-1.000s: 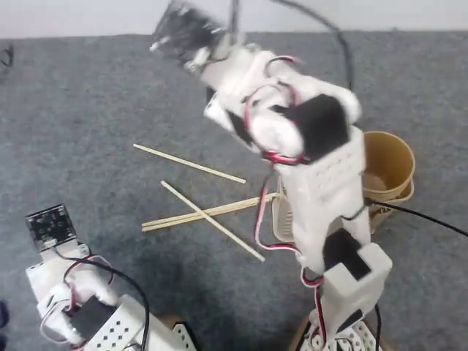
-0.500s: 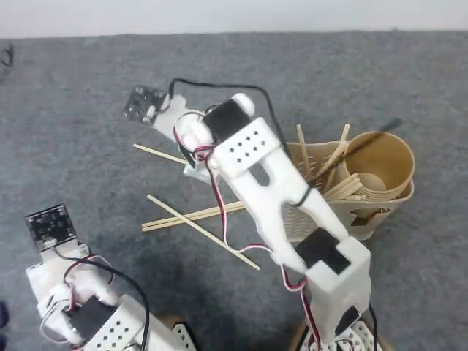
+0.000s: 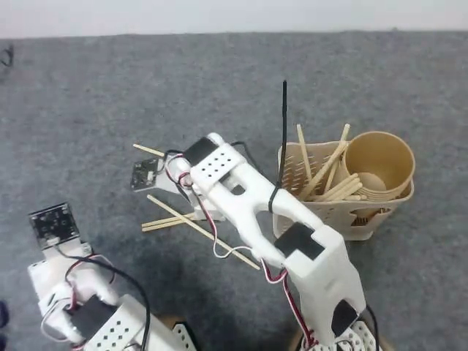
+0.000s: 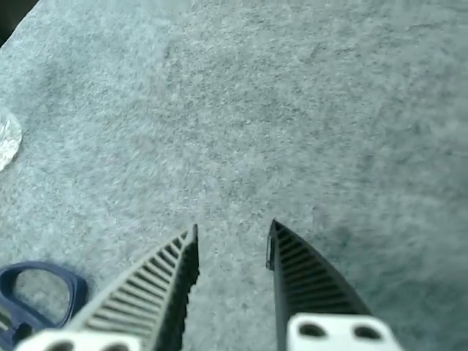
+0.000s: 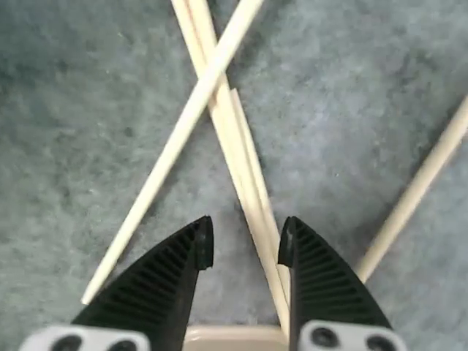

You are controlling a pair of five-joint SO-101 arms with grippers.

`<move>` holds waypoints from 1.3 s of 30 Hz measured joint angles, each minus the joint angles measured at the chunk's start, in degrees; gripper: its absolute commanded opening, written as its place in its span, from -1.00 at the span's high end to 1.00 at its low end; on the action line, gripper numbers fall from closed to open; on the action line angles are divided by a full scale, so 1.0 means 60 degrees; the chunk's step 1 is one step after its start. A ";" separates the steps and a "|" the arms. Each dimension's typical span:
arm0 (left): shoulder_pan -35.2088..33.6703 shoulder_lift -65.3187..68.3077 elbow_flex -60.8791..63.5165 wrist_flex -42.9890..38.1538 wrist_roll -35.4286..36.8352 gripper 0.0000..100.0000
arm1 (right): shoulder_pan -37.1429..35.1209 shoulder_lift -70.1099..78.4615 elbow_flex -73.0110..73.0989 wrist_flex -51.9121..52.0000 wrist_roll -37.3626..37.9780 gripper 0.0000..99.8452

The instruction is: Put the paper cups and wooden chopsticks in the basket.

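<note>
Right wrist view: pale, slender wooden chopsticks [image 5: 212,73] lie crossed beneath the right pincer [image 5: 246,228], parted, gripping nothing.

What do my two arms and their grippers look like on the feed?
The right arm and left arm have white plastic shells with rows of small holes, black motor blocks, and red, white and black wires looping along them. A dark camera board sits at the left wrist. The left gripper and right gripper have dark, ridged, tapering fingers on white bases.
</note>
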 measured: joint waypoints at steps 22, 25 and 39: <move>0.0059 0.0000 0.0088 0.0000 -0.0234 0.71 | 0.0161 -0.0029 0.1451 -0.1875 0.1084 0.91; 0.0059 0.0000 0.0088 0.0000 -0.0234 0.71 | 0.0161 -0.0029 0.1451 -0.1875 0.1084 1.00; 0.0059 0.0000 0.0088 0.0000 -0.0234 0.71 | 0.0425 -0.0542 0.0733 -0.1158 0.1026 0.99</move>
